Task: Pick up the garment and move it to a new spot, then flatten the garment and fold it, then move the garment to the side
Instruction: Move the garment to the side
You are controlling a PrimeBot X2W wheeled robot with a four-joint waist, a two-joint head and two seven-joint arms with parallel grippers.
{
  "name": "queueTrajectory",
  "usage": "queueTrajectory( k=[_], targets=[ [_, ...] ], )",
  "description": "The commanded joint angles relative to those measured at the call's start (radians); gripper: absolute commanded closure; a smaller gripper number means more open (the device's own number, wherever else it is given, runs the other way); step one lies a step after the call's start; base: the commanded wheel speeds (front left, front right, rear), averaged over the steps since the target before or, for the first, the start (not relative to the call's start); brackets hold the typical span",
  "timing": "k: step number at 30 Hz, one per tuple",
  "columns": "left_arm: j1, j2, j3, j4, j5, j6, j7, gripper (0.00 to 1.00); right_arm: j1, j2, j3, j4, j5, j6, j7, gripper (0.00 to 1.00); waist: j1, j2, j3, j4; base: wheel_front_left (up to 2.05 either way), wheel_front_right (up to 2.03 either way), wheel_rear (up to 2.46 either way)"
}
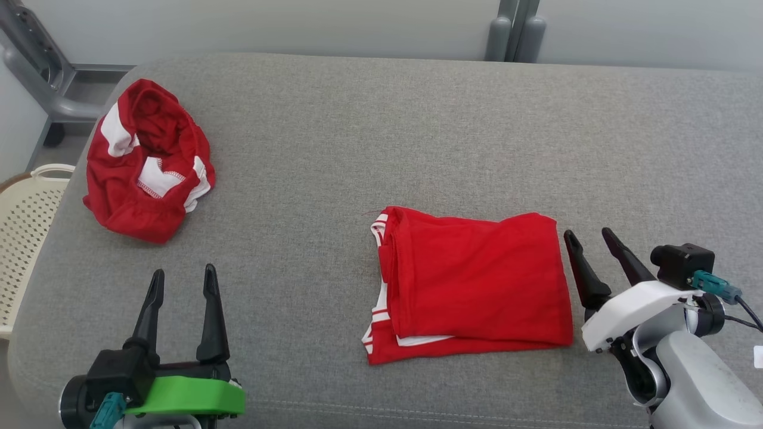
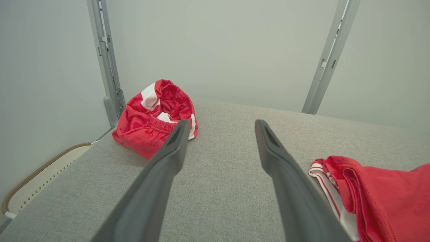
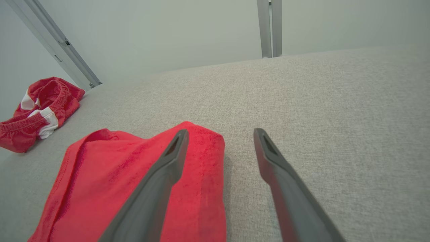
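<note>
A: Folded red garment (image 1: 477,280)?
B: Flat on the counter (image 1: 417,119), centre-right. Right hand (image 1: 588,233) just beside its edge, fingers spread, gripping nothing.
A: Left hand (image 1: 183,271)?
B: Spread too, nothing held. Crumpled red garment (image 1: 146,161) far left (white panels).
A: Basket (image 1: 24,220)?
B: Off the counter's left edge; contents can't tell.

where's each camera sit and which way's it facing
head view: on the head, looking down at the grey fabric surface; left claw and right claw at lower corners.
left wrist view: on left wrist, along the open left claw toward the crumpled red and white garment.
right wrist view: on right wrist, along the open right claw by the folded red garment.
shared: both garments.
</note>
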Motion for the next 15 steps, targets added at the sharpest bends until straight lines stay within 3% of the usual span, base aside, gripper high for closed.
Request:
queueTrajectory(
  k=[1, 4, 15],
  targets=[
    [0.005, 0.001, 0.008, -0.006, 0.013, 0.001, -0.004, 0.00, 0.010, -0.008, -0.001, 0.006, 0.012, 0.000, 0.029, 0.00, 0.0000, -0.0001, -0.001, -0.008, 0.00, 0.00, 0.00],
    [0.002, 0.001, 0.017, -0.011, 0.023, 0.002, -0.004, 0.00, -0.001, -0.014, 0.014, 0.022, 0.047, 0.000, 0.111, 0.00, 0.0000, -0.0001, -0.001, -0.016, 0.00, 0.00, 0.00],
    [-0.012, 0.001, 0.051, 0.016, 0.042, 0.003, -0.004, 0.00, -0.049, -0.026, 0.074, 0.077, 0.111, 0.000, 0.198, 0.00, 0.0000, -0.0001, 0.005, -0.003, 0.00, 0.00, 0.00]
  ],
)
